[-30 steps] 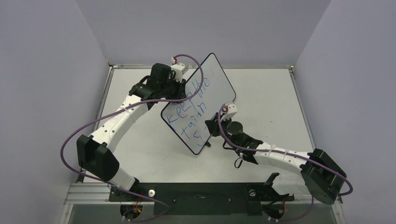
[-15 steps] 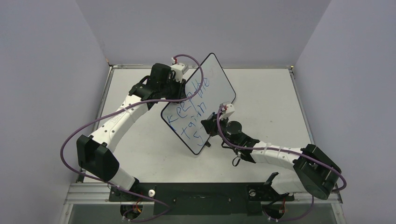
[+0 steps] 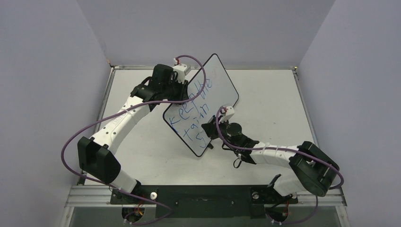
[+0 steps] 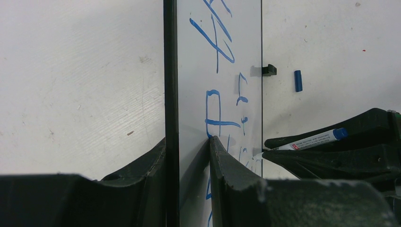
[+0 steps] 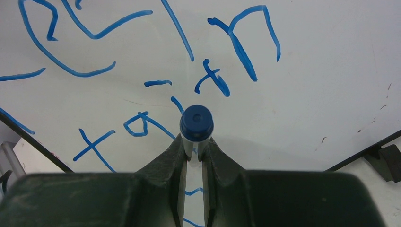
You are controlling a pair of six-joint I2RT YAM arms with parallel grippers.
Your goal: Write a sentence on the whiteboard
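Blue cap [image 4: 298, 80] on white table [image 3: 269, 94]

Lighting: bright, even and diffuse, falling from above.

Top view: sharp across the frame, with only faint, soft-edged shadows on the tabletop [image 3: 274, 94].

Left wrist view: left tool [image 4: 189, 142] dark and soft-focus near the lens. The whiteboard [image 4: 246, 47] shades to grey beside it. The far tabletop is crisp.

Right wrist view: right tool [image 5: 195, 142] dark and blurred along the bottom edge. The marker [image 5: 196, 122] casts a soft grey shadow on the evenly lit whiteboard.
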